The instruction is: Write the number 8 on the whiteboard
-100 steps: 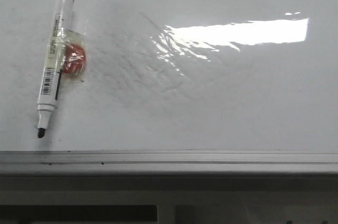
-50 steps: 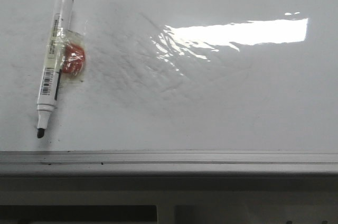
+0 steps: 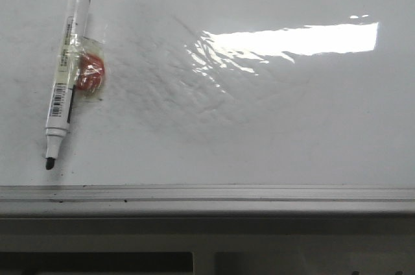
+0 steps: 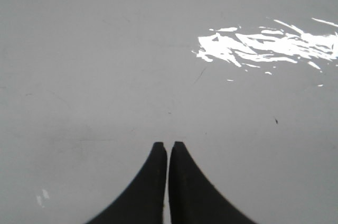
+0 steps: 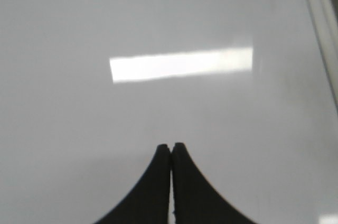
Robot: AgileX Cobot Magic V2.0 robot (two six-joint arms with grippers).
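Note:
The whiteboard (image 3: 272, 132) fills the front view, glossy white with faint grey smudges and wrinkles. No number 8 shows on it. A white marker (image 3: 66, 74) with a black cap end and a bare black tip lies at the left, tip toward the near edge, with an orange lump (image 3: 91, 72) taped to its side. Neither gripper shows in the front view. My left gripper (image 4: 168, 145) is shut and empty above bare board (image 4: 105, 76). My right gripper (image 5: 170, 146) is shut and empty above bare board (image 5: 79, 129).
The board's grey metal frame edge (image 3: 207, 198) runs along the near side, and it shows in the right wrist view (image 5: 323, 18). A bright light reflection (image 3: 292, 38) lies on the board's right half.

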